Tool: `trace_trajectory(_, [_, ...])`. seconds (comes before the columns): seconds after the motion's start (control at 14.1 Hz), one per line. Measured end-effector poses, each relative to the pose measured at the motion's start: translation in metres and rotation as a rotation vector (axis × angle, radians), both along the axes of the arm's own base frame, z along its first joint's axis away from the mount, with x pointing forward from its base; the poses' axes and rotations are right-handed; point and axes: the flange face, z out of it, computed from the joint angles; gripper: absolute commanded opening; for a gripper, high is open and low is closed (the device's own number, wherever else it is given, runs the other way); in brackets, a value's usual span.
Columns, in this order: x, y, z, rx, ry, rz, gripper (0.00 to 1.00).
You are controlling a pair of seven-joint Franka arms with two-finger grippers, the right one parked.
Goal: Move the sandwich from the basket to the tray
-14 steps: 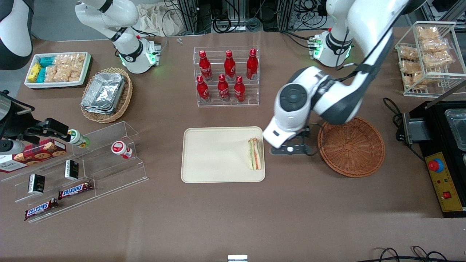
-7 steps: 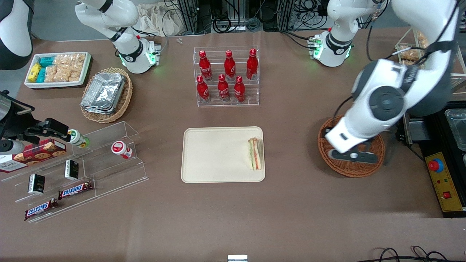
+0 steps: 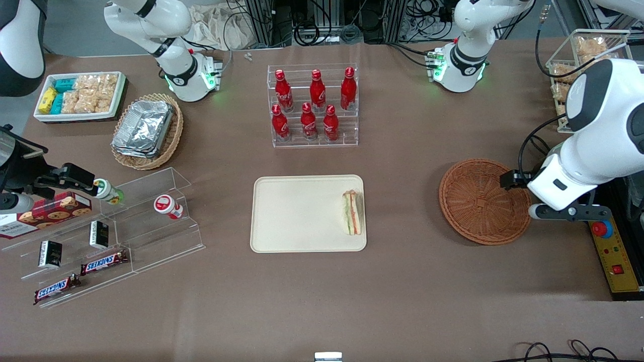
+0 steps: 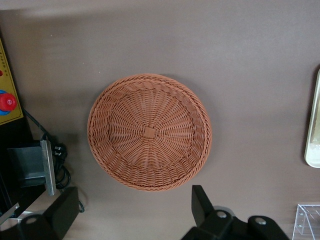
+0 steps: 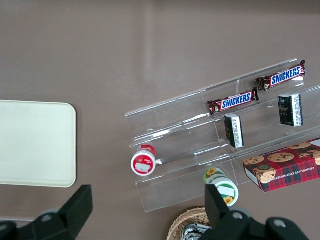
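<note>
The brown table has much bare surface in the lower half of the front picture, and bare cloth also lies between the cream tray in the middle and the round basket at the right. The sandwich lies on the tray just beside the rim that faces the basket, and nothing lies in the basket. The gripper hangs at the right of the front picture, above the table edge next to the basket, with its two fingers wide apart and holding nothing.
</note>
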Motion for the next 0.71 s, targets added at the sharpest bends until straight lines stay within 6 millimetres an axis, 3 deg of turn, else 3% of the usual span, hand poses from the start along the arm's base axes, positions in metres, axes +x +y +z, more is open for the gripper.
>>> trace_trajectory(0.42, [0.001, 0.001, 0.001, 0.005, -0.006, 0.035, 1.0])
trace_trajectory(0.71, [0.003, 0.016, 0.0, 0.018, -0.007, 0.064, 1.0])
